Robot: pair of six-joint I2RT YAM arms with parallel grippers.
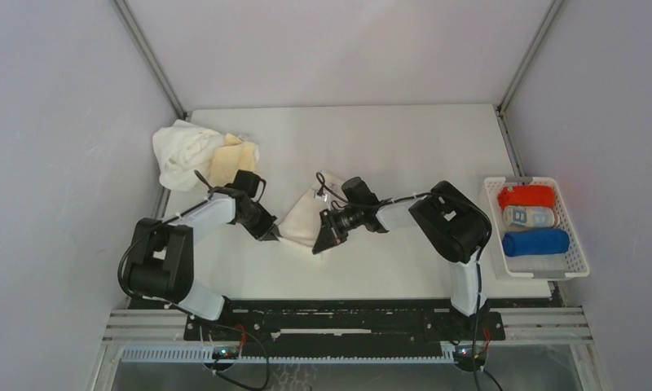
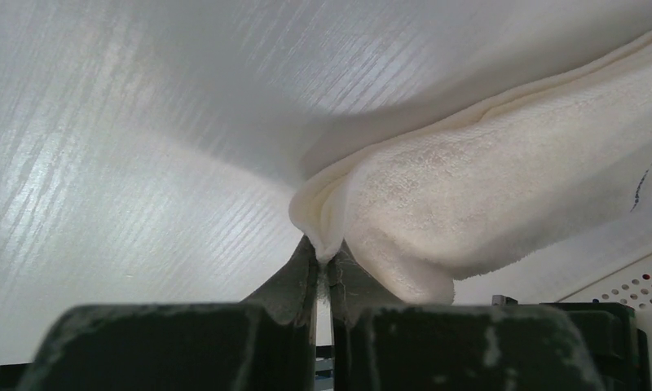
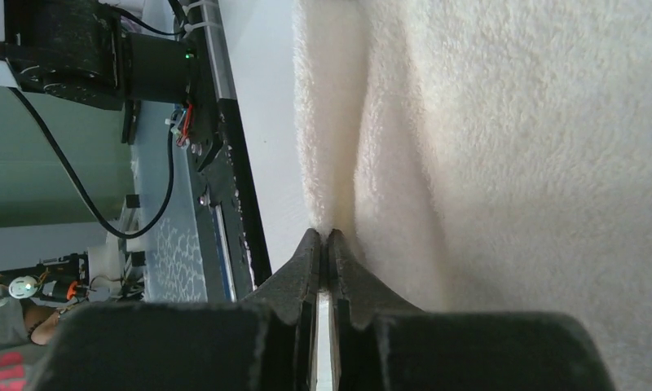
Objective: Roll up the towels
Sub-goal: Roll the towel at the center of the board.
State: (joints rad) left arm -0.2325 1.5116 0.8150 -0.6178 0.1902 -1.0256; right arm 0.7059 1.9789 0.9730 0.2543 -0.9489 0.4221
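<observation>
— From above, we see the cream towel (image 1: 305, 217) in the middle of the worktop (image 1: 388, 138), between both arms. Three rolled towels (image 1: 535, 242) lie in the basket (image 1: 577, 259) at the right.
— At the left wrist, we find the left end effector (image 2: 323, 259) pinched tight on the cream towel's folded edge.
— At the right wrist, we see the right end effector (image 3: 323, 238) clamped on its edge too.
</observation>
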